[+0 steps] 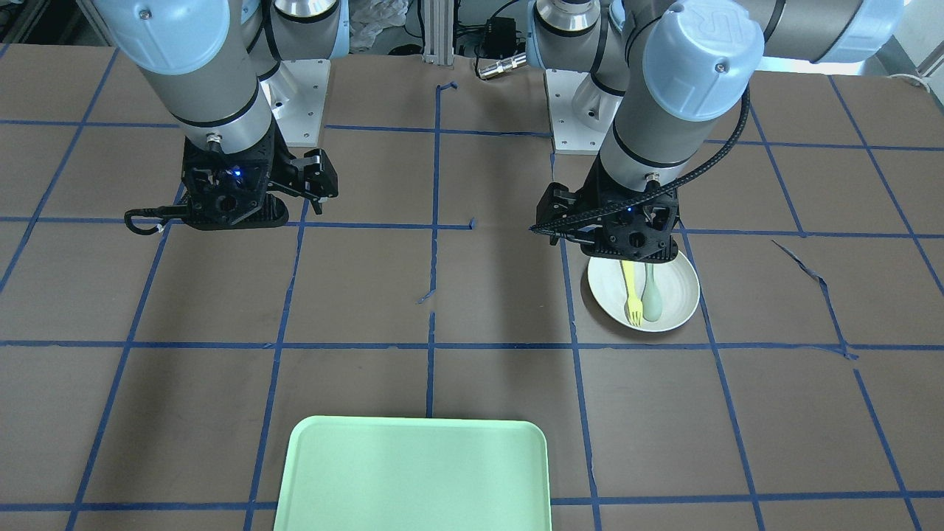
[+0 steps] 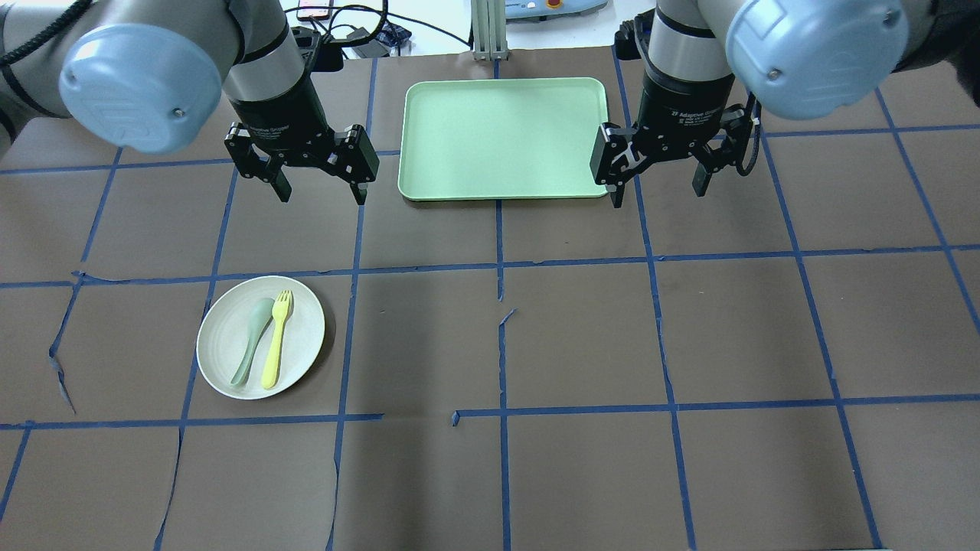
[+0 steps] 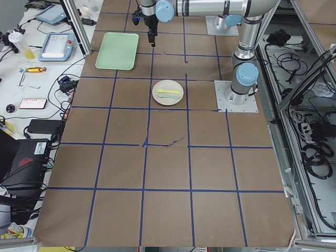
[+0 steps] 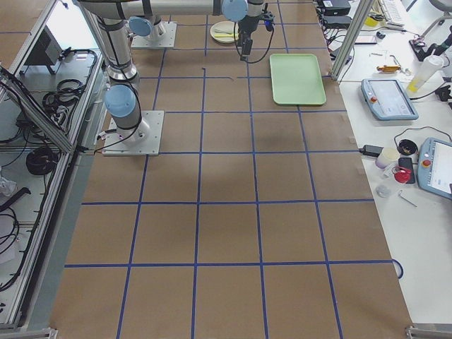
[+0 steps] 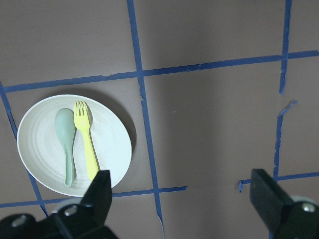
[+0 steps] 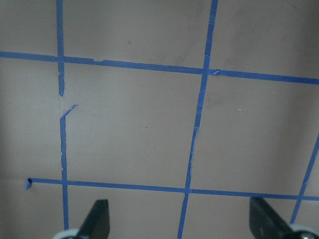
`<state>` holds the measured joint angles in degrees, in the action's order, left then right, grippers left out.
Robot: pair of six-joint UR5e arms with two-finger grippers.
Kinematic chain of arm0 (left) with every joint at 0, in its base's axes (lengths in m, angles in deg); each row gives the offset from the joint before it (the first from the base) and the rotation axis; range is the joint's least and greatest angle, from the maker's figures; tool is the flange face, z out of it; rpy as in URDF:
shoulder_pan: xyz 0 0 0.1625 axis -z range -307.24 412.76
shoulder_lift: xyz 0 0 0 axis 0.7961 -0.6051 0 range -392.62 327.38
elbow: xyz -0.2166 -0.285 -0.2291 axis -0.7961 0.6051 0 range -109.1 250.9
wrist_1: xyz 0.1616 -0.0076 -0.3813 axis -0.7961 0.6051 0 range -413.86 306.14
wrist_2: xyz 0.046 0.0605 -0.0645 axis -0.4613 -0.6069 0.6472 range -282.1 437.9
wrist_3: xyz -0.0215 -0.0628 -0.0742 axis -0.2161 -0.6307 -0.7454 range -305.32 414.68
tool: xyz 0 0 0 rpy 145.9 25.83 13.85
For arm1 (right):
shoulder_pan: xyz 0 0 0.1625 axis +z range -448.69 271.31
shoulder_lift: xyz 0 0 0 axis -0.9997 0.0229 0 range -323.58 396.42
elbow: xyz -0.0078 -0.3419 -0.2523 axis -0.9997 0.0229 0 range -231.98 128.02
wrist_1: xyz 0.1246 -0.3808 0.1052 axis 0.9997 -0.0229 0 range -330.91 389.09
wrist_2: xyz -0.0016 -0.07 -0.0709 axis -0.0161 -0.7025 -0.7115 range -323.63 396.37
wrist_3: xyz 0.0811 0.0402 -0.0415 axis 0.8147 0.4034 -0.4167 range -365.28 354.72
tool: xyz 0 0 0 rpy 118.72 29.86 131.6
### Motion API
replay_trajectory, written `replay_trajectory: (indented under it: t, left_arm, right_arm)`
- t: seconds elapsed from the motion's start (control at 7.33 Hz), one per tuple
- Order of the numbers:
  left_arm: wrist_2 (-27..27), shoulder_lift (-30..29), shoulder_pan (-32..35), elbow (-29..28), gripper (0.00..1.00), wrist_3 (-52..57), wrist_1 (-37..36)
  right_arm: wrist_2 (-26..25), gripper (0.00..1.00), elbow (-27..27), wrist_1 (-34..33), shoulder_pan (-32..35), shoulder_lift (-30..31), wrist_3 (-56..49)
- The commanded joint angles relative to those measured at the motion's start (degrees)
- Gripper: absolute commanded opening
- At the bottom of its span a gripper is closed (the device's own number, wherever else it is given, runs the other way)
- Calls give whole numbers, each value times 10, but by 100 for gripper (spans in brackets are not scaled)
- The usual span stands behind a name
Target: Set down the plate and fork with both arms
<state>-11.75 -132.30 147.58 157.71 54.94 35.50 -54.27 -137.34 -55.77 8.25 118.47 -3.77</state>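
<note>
The off-white plate (image 2: 222, 360) lies on the brown table on my left side. The yellow fork (image 2: 276, 340) and a pale grey-green spoon (image 2: 251, 337) lie side by side on it. My left gripper (image 2: 321, 195) hangs open and empty above the table, beyond the plate as seen from the robot. Its wrist view shows the plate (image 5: 109, 144) and fork (image 5: 85, 142) below, to the left of the open fingers (image 5: 99, 191). My right gripper (image 2: 657, 195) is open and empty by the tray's right edge, far from the plate.
A light-green rectangular tray (image 2: 501, 138) lies at the table's far middle, between the two grippers. Blue tape lines grid the brown table cover (image 2: 582, 337). The right wrist view shows only bare cover (image 6: 134, 129).
</note>
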Motion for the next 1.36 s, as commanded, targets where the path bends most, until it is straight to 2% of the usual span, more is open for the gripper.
replay_trajectory:
  t: [0.0, 1.23]
  left_arm:
    - [1, -2, 0, 0, 100, -6, -1]
    - [32, -4, -2, 0, 100, -10, -16]
  right_arm:
    - [4, 100, -1, 0, 0, 0, 4]
    - [6, 100, -15, -1, 3, 0, 8]
